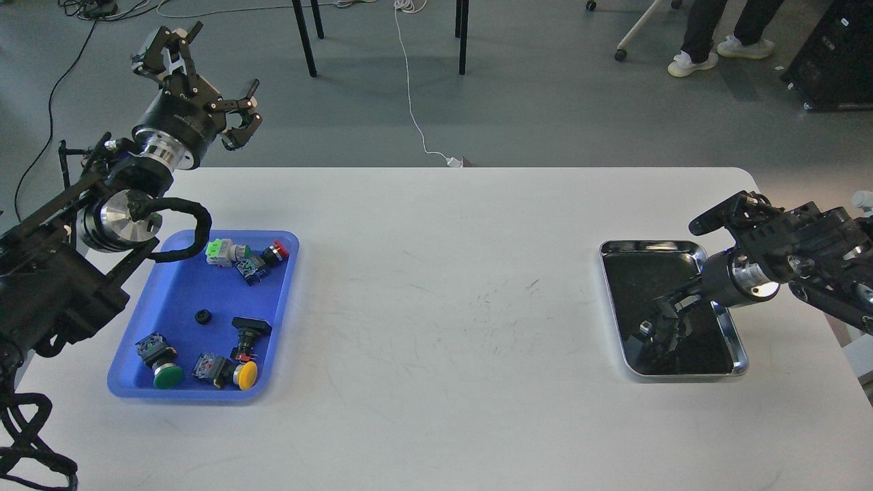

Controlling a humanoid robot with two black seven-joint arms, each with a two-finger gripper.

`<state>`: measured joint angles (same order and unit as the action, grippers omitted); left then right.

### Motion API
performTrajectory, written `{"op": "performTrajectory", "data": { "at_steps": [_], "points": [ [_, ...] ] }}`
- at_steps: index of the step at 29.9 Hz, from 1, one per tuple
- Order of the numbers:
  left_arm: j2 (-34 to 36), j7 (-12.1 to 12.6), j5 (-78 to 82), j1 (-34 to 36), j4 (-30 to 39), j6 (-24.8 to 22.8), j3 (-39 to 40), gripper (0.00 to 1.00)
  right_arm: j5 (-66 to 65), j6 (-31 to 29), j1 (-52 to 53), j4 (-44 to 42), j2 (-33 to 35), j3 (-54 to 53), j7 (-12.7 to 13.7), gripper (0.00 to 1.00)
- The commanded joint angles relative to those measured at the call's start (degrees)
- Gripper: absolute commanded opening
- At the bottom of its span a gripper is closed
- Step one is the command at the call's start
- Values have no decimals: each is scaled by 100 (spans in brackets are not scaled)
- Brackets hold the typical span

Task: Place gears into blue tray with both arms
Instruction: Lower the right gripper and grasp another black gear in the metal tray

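One small black gear lies in the middle of the blue tray at the table's left. My left gripper hangs high above the table's far left corner, beyond the tray, open with nothing between its fingers. My right gripper reaches down into the shiny steel tray at the right. Its dark fingers blend with the tray's dark bottom, so neither their state nor any gear there can be made out.
Several coloured push-button switches lie in the blue tray, some at its far end and some at its near end. Chair legs, cables and a person's feet are on the floor beyond the table.
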<state>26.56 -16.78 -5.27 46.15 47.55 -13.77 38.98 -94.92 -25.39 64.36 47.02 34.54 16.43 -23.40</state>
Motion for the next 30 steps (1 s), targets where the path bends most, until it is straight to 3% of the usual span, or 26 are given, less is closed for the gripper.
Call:
{"op": "performTrajectory", "data": {
  "at_steps": [1, 8, 30],
  "points": [
    [-1, -1, 0, -1, -1, 14, 5, 98, 0, -1, -2, 9, 0, 0, 2, 43],
    [34, -1, -9, -1, -1, 14, 110, 98, 9, 8, -46, 9, 17, 9, -16, 35],
    [16, -1, 0, 8, -1, 58, 137, 98, 9, 16, -55, -105, -9, 0, -33, 31]
  ]
}}
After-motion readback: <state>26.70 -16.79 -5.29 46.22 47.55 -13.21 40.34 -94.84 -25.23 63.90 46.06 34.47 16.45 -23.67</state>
